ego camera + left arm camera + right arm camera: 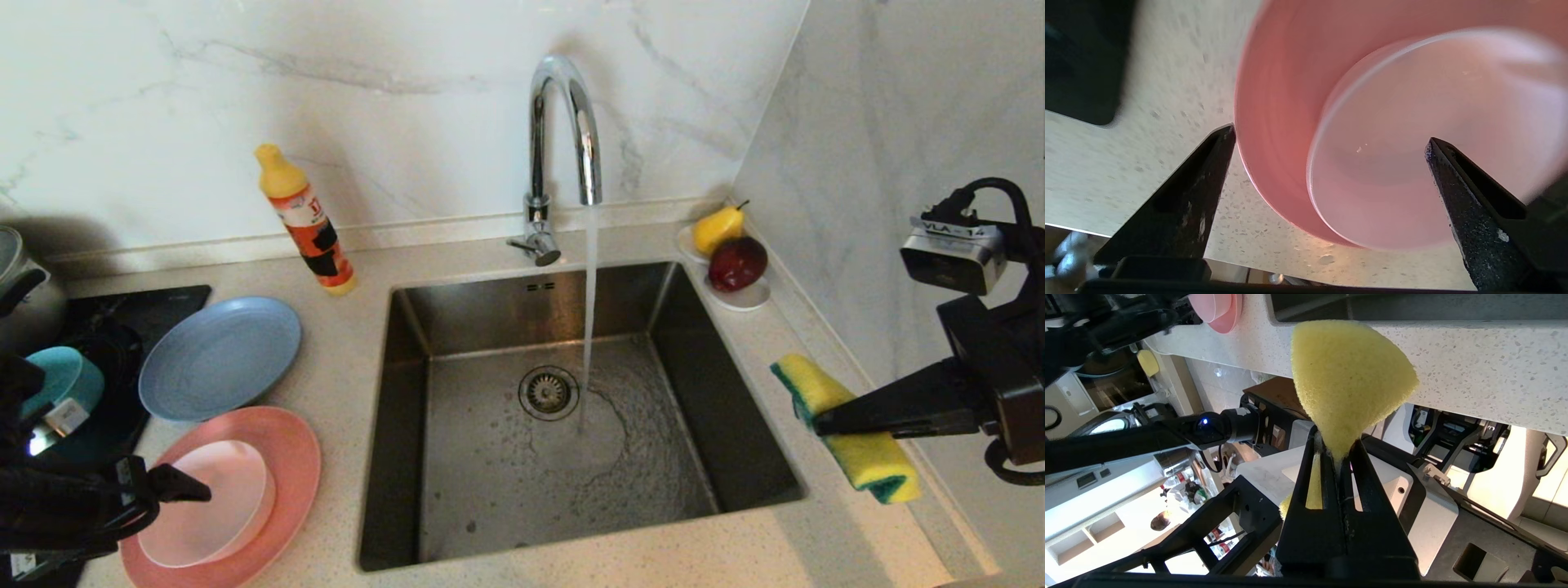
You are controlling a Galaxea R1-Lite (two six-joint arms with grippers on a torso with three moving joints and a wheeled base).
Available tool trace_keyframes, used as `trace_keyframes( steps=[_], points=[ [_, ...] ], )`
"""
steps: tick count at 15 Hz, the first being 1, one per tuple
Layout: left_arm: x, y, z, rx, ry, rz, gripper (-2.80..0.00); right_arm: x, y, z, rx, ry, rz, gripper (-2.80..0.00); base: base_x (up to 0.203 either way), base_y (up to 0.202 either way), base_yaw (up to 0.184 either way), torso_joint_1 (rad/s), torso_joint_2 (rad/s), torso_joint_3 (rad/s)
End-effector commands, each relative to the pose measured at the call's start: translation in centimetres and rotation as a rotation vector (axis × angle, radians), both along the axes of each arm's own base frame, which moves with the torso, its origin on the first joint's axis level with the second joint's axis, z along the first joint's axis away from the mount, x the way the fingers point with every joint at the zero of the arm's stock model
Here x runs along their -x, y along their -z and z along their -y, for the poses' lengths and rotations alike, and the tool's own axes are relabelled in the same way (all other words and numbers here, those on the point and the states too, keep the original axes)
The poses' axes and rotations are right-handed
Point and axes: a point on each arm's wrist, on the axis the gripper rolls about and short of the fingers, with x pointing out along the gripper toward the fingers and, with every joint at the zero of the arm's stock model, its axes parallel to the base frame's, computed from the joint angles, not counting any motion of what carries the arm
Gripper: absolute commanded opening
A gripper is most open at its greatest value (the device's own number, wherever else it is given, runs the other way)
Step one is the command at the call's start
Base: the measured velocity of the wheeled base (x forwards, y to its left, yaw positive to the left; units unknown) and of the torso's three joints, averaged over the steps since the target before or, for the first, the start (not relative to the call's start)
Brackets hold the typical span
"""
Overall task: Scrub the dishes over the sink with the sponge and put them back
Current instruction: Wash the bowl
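The pale pink-white bowl (208,506) sits in the salmon-pink plate (294,465) on the counter left of the sink (694,327). My left gripper (175,490) hovers at the bowl's left rim, open and empty. In the left wrist view the left gripper (1329,134) straddles the bowl (1412,122) and the plate (1274,102). The grey-blue plate (219,357) and the teal bowl (61,380) lie further back. My right gripper (820,423) is shut on the yellow sponge (849,433) over the counter right of the sink. The right wrist view shows the right gripper (1336,451) pinching the sponge (1347,384).
Water runs from the chrome faucet (571,122) into the basin near the drain (549,392). An orange detergent bottle (306,220) stands behind the plates. A white dish with fruit (735,253) sits in the back right corner. A steel pot (24,286) rests on the black cooktop (139,310).
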Motion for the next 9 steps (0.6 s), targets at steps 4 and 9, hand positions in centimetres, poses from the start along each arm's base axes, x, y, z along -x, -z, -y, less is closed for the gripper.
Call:
trace_keyframes(
  steps=[4,9],
  points=[
    [0.8,-3.8,1.3,-0.063,0.111,0.071,0.00,0.2,0.1,0.1,-0.002,0.002,-0.008,-2.80,0.000,0.000,0.000,0.000,0.00,0.000],
    [-1.5,-1.5,1.6,-0.033,0.165,0.041,0.00,0.3,-0.1,0.1,-0.005,0.002,0.001,-2.80,0.000,0.000,0.000,0.000,0.00,0.000]
  ],
)
